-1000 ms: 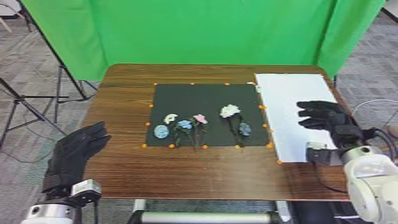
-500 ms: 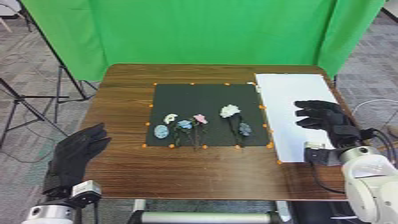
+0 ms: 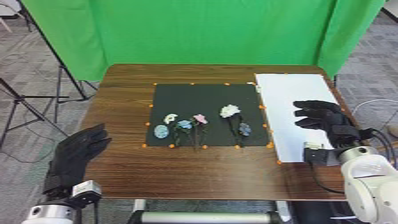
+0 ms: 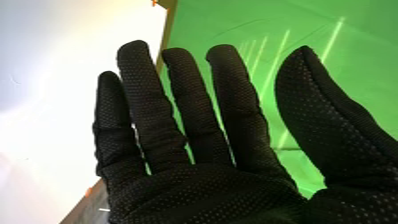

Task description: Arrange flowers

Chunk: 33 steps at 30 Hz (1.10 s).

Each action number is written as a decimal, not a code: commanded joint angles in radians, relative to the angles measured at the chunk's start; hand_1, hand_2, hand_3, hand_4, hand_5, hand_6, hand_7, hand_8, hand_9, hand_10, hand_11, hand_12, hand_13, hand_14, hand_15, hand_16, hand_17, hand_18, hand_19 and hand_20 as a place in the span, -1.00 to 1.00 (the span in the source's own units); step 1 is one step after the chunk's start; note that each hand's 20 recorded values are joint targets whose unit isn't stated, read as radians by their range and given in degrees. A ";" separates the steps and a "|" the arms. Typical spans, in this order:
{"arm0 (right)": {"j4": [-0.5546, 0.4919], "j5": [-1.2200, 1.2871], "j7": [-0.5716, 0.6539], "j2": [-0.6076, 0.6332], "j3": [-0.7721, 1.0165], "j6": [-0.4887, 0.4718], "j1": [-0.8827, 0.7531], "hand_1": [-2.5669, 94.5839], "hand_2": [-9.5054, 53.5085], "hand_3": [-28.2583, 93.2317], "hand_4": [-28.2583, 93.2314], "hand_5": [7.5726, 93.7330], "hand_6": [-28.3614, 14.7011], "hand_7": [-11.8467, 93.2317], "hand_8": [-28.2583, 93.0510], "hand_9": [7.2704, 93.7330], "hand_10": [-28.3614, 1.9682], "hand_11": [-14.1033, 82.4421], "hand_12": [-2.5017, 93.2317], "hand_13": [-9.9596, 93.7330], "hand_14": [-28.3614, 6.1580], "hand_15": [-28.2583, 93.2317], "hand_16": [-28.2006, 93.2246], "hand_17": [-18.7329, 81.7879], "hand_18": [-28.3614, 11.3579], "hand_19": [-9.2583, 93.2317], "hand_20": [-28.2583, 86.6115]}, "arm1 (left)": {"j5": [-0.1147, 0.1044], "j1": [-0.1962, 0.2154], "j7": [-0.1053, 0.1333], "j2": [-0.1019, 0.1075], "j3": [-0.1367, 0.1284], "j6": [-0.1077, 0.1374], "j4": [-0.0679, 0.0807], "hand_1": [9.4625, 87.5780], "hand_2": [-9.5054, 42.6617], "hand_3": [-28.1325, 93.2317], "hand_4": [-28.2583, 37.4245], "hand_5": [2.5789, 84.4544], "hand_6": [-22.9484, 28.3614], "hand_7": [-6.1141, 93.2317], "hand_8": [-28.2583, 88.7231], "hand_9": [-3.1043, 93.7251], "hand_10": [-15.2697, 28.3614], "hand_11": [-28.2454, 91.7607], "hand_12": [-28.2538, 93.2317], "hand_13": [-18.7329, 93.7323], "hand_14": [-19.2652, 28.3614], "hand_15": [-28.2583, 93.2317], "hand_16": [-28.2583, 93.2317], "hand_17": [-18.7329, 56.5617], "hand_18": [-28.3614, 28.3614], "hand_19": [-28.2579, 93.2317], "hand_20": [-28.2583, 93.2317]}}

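Head view: flowers lying flat on the black mat point(image 3: 191, 97), all in its near half. Toward the mat's left edge, a small white flower point(image 3: 170, 118), with a blue oval point(image 3: 161, 131) nearer the near left corner. Just right of these, a blue flower point(image 3: 184, 124), then a pink flower point(image 3: 201, 118); their stems point(image 3: 195, 136) run toward the near edge. Nearer the mat's right edge, a big white flower point(image 3: 230, 110), with a dusty blue flower point(image 3: 245, 129) between it and the near right corner.

Orange dots point(image 3: 205, 147) along the mat's edges. White sheet point(image 3: 287, 100) beside the mat's right edge, on the table point(image 3: 204, 175). Left hand point(image 3: 78, 150) at the table's left edge, nearly closed. Right hand point(image 3: 327, 119) above the sheet, well apart from the flowers, fingertips toward the mat. Green curtain point(image 3: 213, 32) beyond the table's far edge; black stand point(image 3: 60, 87) off to its left.

Right wrist view: adds the finger detail. Right hand point(image 4: 200, 192) open and empty, long fingers straight with slim gaps, thumb held well out. Fine pale speckling on the glove; bright streaks on the curtain behind.
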 commanded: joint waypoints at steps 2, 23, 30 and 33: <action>0.000 0.006 -0.008 0.003 -0.005 0.005 0.004 -0.40 -0.57 0.94 -1.00 0.02 0.19 -0.35 -0.78 0.07 -0.09 -0.33 -0.64 0.03 -0.32 0.16 -0.34 -0.37 -0.56 0.34 -0.23 | -0.011 0.002 0.006 -0.009 0.008 0.002 0.002 -0.53 -0.53 0.82 -0.75 0.01 0.36 -0.50 -0.70 -0.23 0.61 0.07 -0.39 -0.27 0.87 0.50 -0.77 -0.77 0.78 0.44 -0.35; -0.005 0.002 -0.014 -0.001 -0.017 -0.004 0.014 -0.41 -0.57 0.95 -1.00 -0.03 0.22 -0.38 -0.78 0.03 -0.07 -0.40 -0.65 0.01 -0.35 0.08 -0.33 -0.38 -0.52 0.30 -0.26 | 0.013 0.041 -0.029 -0.027 -0.042 -0.006 -0.017 -0.53 -0.54 0.82 -0.76 0.02 0.37 -0.50 -0.70 -0.26 0.57 0.02 -0.40 -0.29 0.83 0.46 -0.76 -0.76 0.75 0.43 -0.36; -0.005 0.004 -0.001 0.000 -0.015 -0.008 0.012 -0.41 -0.57 0.94 -1.00 -0.04 0.23 -0.38 -0.78 0.03 -0.07 -0.40 -0.65 0.01 -0.35 0.08 -0.33 -0.38 -0.53 0.30 -0.25 | 0.016 0.039 -0.034 -0.035 -0.036 -0.006 -0.017 -0.53 -0.54 0.82 -0.75 0.02 0.36 -0.50 -0.70 -0.26 0.57 0.02 -0.40 -0.29 0.83 0.46 -0.76 -0.76 0.76 0.43 -0.36; -0.007 0.002 0.000 0.000 -0.015 -0.010 0.015 -0.41 -0.57 0.94 -1.00 -0.04 0.23 -0.37 -0.78 0.03 -0.08 -0.40 -0.65 0.01 -0.35 0.09 -0.33 -0.38 -0.53 0.30 -0.25 | 0.019 0.032 -0.043 -0.041 -0.037 -0.014 -0.016 -0.53 -0.54 0.82 -0.76 0.01 0.36 -0.50 -0.70 -0.26 0.57 0.02 -0.40 -0.29 0.83 0.46 -0.76 -0.76 0.76 0.43 -0.36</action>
